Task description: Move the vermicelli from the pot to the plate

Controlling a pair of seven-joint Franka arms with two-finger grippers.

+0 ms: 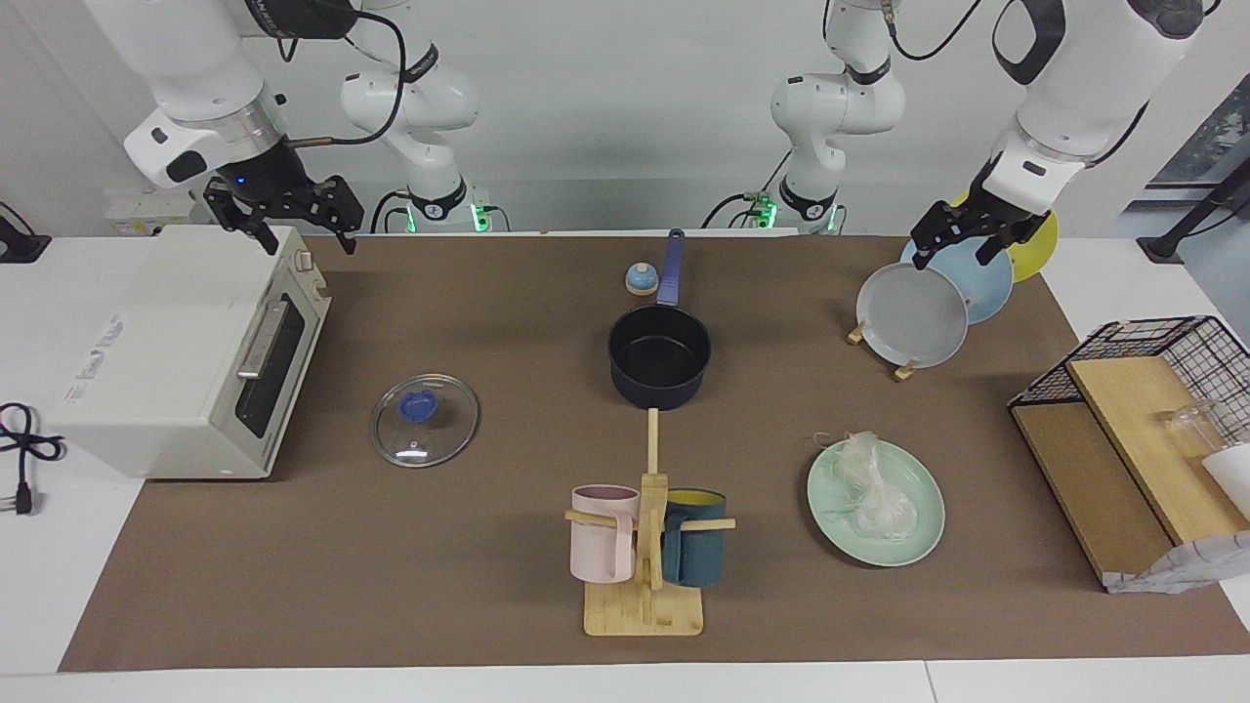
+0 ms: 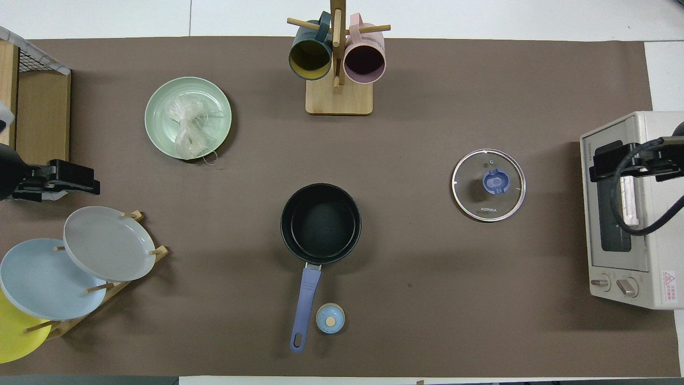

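Observation:
The vermicelli lies as a wispy white clump on the mint-green plate, which sits toward the left arm's end of the table; both also show in the overhead view, vermicelli on plate. The dark navy pot stands mid-table and looks empty, its blue handle pointing toward the robots; it also shows in the overhead view. My left gripper hangs open and empty over the plate rack. My right gripper hangs open and empty over the toaster oven.
A glass lid lies beside the pot toward the right arm's end. A mug tree with two mugs stands farther from the robots than the pot. Also here are a toaster oven, a plate rack, a small blue bell and a wire basket.

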